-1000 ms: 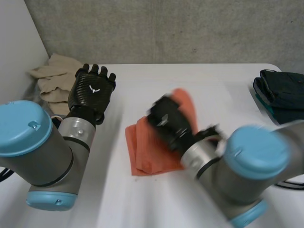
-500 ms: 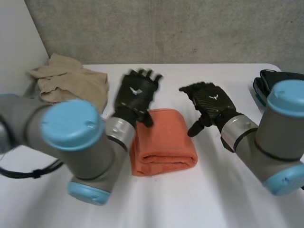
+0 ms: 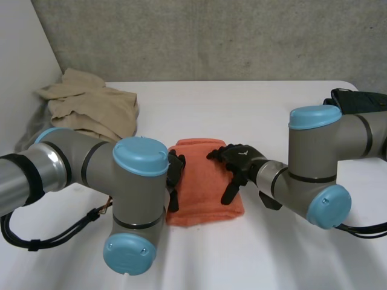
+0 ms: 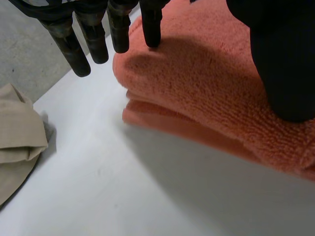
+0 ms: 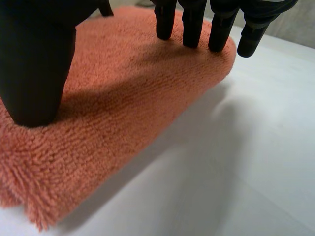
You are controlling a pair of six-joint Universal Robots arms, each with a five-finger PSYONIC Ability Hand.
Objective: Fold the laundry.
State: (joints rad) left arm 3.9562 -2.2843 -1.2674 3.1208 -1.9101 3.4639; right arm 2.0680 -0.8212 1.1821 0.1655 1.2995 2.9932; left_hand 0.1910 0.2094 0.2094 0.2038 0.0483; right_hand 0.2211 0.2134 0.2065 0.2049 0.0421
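A: Two hands, one cloth. Where is it?
B: Middle of the white table [image 3: 260, 103]: an orange towel [image 3: 205, 181], folded into a thick pad, lying flat.
A: And the left hand [image 3: 175, 175]?
B: At the towel's 9 o'clock edge, half behind its own arm's blue cap. Its wrist view has the fingers [image 4: 118, 29] straight and a little spread, curled round nothing. One fingertip touches the pile near a corner. The others hang just past the edge, over bare table. The thumb [image 4: 285, 64] presses down on top of the cloth.
A: So no grip?
B: None. Flat press, nothing pinched.
A: Now the right hand [image 3: 239, 163]?
B: It comes in from 3 o'clock and lies over the towel's 2 o'clock part. In the wrist view its fingers [image 5: 192, 24] are straight, side by side, tips down on the rounded folded edge. The outermost one hangs past that edge. Its thumb [image 5: 34, 64] is planted on the pile, well back from them. Relaxed, holding nothing.
A: Fold state?
B: Stacked layers show along the side by the left hand.
A: Anything else on the table?
B: A crumpled beige cloth [image 3: 91, 106] at the towel's 10 o'clock, well apart. A dark garment [image 3: 341, 96] at 2 o'clock by the table's edge, partly behind the right arm.
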